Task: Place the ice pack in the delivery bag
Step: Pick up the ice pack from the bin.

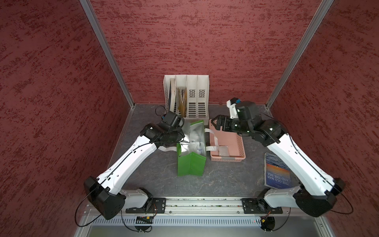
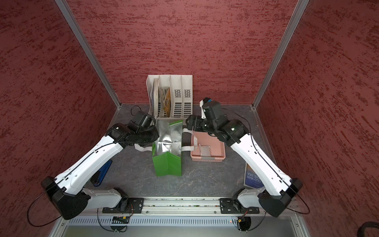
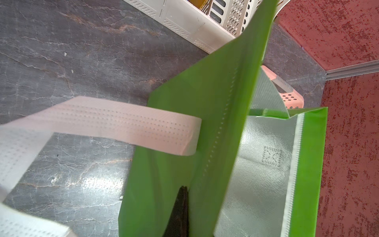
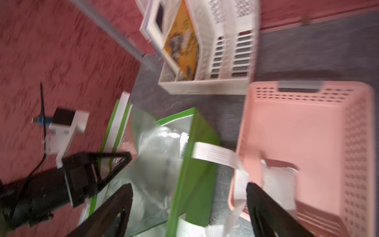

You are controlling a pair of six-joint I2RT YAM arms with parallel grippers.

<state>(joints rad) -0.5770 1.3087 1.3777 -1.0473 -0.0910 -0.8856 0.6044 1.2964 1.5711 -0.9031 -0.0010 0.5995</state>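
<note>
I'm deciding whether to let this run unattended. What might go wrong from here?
The delivery bag seems held open by the left gripper pinching its wall; releasing may let it collapse. Its white strap drapes into the pink basket, close by the open right gripper, which could snag it.

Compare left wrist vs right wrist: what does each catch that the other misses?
Only left wrist: the stitched square mark on the foil lining, and the delivery bag seam close up.
Only right wrist: the right hand, open; the floor of the pink basket with a pale pouch lying on it.
Both: the bag, the left hand shut on its wall (only one dark finger shows in the left wrist view), a white strap handle, the basket, the file rack, the tabletop.
</note>
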